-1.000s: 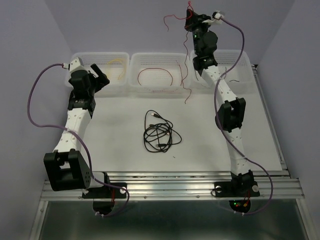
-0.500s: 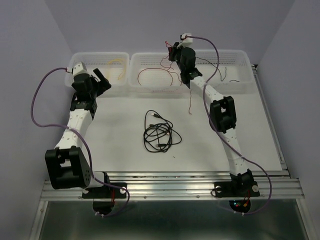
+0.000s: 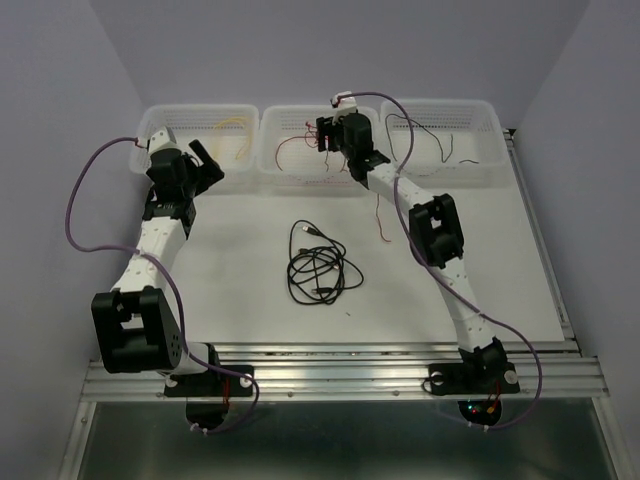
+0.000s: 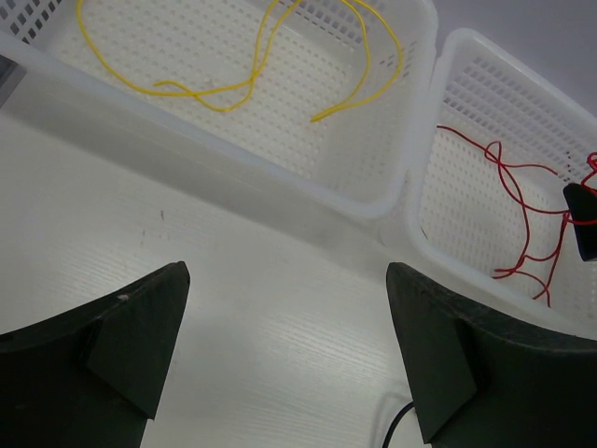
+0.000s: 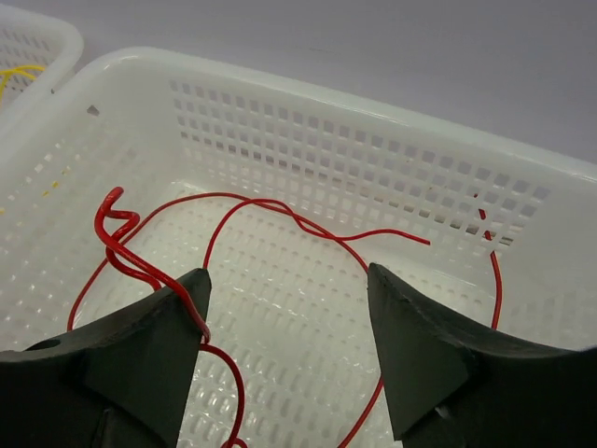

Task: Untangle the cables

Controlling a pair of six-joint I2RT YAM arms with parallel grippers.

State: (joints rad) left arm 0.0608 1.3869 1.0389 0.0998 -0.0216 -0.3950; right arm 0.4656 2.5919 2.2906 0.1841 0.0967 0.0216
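Observation:
A black cable lies coiled on the middle of the table, and its end shows in the left wrist view. A yellow cable lies in the left basket. Red cable lies in the middle basket, with a red tail hanging over the rim onto the table. My right gripper hovers open over that basket, and a red strand rests against its left finger. My left gripper is open over bare table in front of the left basket.
Three white perforated baskets stand in a row at the back: left, middle, right. A thin black wire lies in the right basket. Purple arm cables loop beside both arms.
My right arm swung down and left from high over the right basket to the middle basket, carrying the red cable. Its jaws then opened and the red cable dropped. The left arm barely moved.

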